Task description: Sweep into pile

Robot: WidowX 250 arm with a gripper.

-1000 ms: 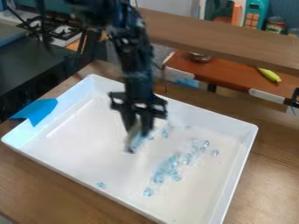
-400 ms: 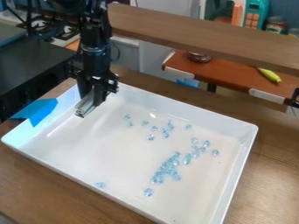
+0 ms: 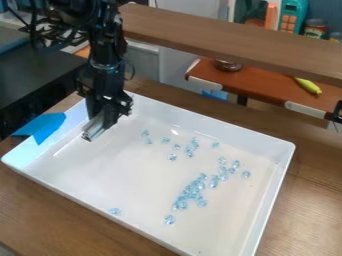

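- Gathering should start from the outside in, I reckon: the lone bead (image 3: 115, 211) near 7 o'clock in the white tray (image 3: 93, 170) (clock laid flat, 12 at the top of the view) wants its own short stroke toward 3.
- The single bead (image 3: 169, 219) between 5 and 6 needs only a light nudge toward 1, into the long cluster (image 3: 190, 192) at about 4 to 5, the likeliest heart of the pile.
- Some loose beads (image 3: 224, 170) trail off toward 3; a low, slow push toward 7 ought to fold them in.
- At 1 o'clock sits a thin scatter (image 3: 190, 147). Come from behind it, blade broadside, and draw toward 5; too brisk a stroke could send the beads rolling past the blade.
- Near 11, the gripper (image 3: 105, 115) is closed narrow on a slim grey blade (image 3: 93, 130), which slants down toward 7. Whether the blade touches the tray floor, I cannot tell.
- As for edges, the near wall leaves the 7 o'clock bead little room on its outer side, so enter slowly there. Bare floor from 8 to 10 gives room to turn.
- Blue tape (image 3: 48, 128) lies over the rim at 10, and the far wall is close by the gripper: lift a little before swinging clockwise.
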